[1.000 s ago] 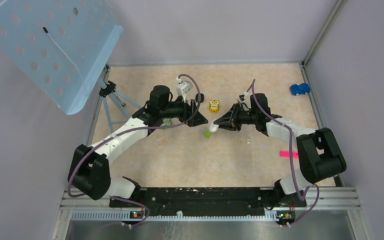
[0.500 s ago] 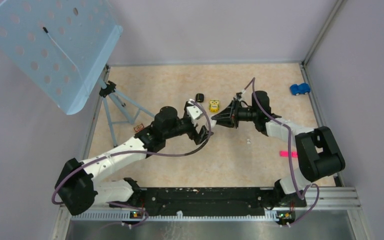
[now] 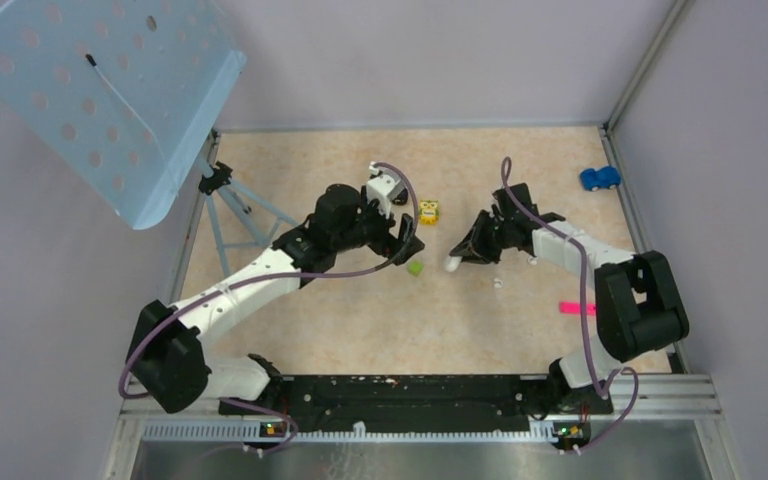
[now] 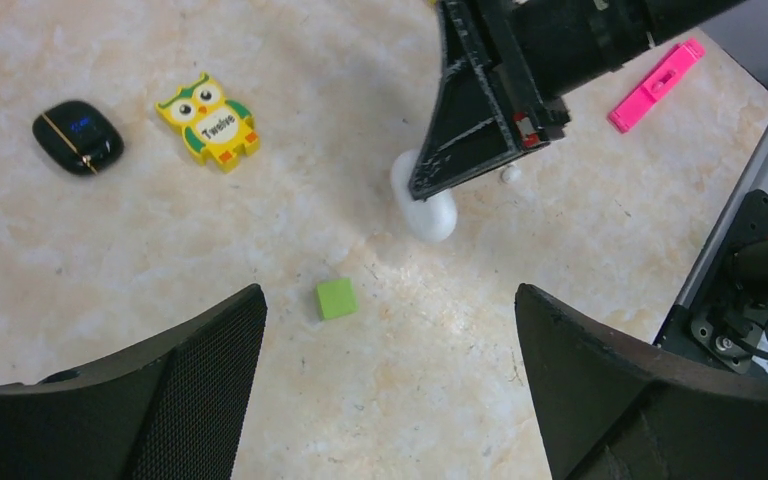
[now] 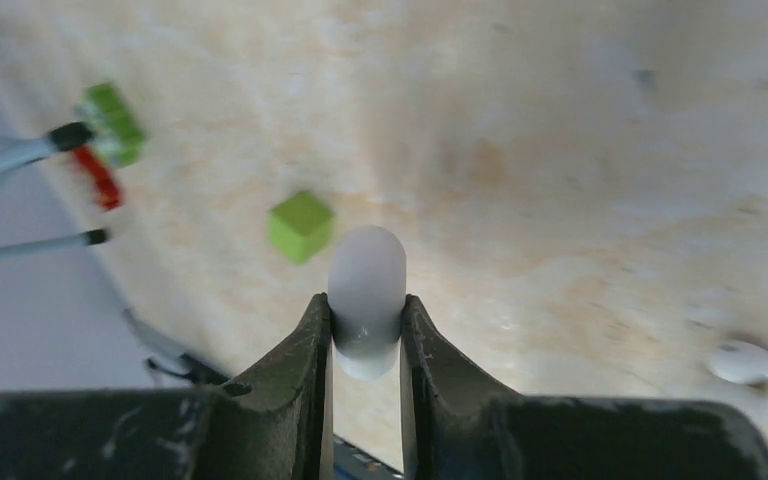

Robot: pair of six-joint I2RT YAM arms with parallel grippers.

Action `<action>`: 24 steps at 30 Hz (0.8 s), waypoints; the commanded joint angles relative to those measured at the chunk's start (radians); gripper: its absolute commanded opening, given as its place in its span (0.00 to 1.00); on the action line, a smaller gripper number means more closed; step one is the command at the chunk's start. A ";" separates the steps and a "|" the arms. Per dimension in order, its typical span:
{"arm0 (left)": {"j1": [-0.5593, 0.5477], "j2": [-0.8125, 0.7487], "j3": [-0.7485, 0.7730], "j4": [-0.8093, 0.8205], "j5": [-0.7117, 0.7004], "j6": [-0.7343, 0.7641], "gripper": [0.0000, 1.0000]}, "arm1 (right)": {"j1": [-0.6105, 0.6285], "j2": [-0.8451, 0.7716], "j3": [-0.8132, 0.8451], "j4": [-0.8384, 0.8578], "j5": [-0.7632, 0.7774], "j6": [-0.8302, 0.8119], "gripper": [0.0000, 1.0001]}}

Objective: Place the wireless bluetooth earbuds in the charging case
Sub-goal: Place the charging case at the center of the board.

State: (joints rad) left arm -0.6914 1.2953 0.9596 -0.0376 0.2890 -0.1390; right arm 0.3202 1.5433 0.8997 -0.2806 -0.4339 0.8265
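My right gripper [image 3: 457, 258] [image 5: 365, 310] is shut on a white rounded charging case [image 5: 367, 275], held low with its tip at the table; the case also shows in the top view [image 3: 452, 265] and the left wrist view [image 4: 423, 205]. A tiny white curved piece [image 3: 497, 283] [image 5: 750, 362] lies on the table just right of it. No black comma-shaped earbuds show in any view. My left gripper [image 3: 405, 245] [image 4: 390, 300] is open and empty, hovering over the green cube [image 4: 336, 298], left of the case.
A black rounded case [image 4: 78, 136] and a yellow owl toy [image 3: 428, 211] lie at the back. The green cube also shows in the top view [image 3: 415, 267]. A blue toy car [image 3: 599, 178], a pink marker [image 3: 577, 308], a small tripod [image 3: 230, 200] and a blue perforated panel [image 3: 100, 90] stand around.
My right gripper has moved right and down toward the table with the white case. My left gripper has stayed over the green cube, still open.
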 commanded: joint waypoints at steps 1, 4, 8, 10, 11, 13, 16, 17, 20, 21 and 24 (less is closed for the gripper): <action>0.038 0.031 0.055 -0.091 -0.017 -0.100 0.97 | -0.004 0.003 0.047 -0.192 0.267 -0.165 0.00; 0.074 0.040 0.051 -0.091 -0.006 -0.149 0.97 | 0.007 0.021 0.087 -0.262 0.341 -0.204 0.00; 0.111 0.045 0.053 -0.090 0.029 -0.169 0.96 | 0.010 0.044 0.105 -0.261 0.311 -0.198 0.00; 0.113 0.046 0.054 -0.092 0.032 -0.164 0.96 | 0.011 0.061 0.104 -0.249 0.277 -0.192 0.07; 0.113 0.047 0.056 -0.093 0.034 -0.162 0.96 | 0.010 0.064 0.098 -0.233 0.247 -0.186 0.13; 0.114 0.047 0.056 -0.099 0.038 -0.161 0.97 | 0.011 0.061 0.082 -0.196 0.186 -0.168 0.26; 0.113 0.048 0.052 -0.102 0.045 -0.159 0.97 | 0.012 0.046 0.072 -0.158 0.107 -0.141 0.36; 0.114 0.049 0.051 -0.102 0.045 -0.159 0.97 | 0.013 0.038 0.069 -0.147 0.083 -0.131 0.38; 0.114 0.054 0.053 -0.104 0.048 -0.159 0.98 | 0.016 0.012 0.066 -0.114 0.031 -0.103 0.42; 0.114 0.056 0.053 -0.103 0.050 -0.159 0.98 | 0.017 0.006 0.068 -0.109 0.021 -0.097 0.42; 0.115 0.057 0.053 -0.101 0.050 -0.160 0.98 | 0.017 0.003 0.067 -0.082 -0.033 -0.091 0.42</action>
State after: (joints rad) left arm -0.5766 1.3403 0.9783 -0.1448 0.3244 -0.2901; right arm 0.3294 1.5959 0.9630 -0.4332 -0.3656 0.7071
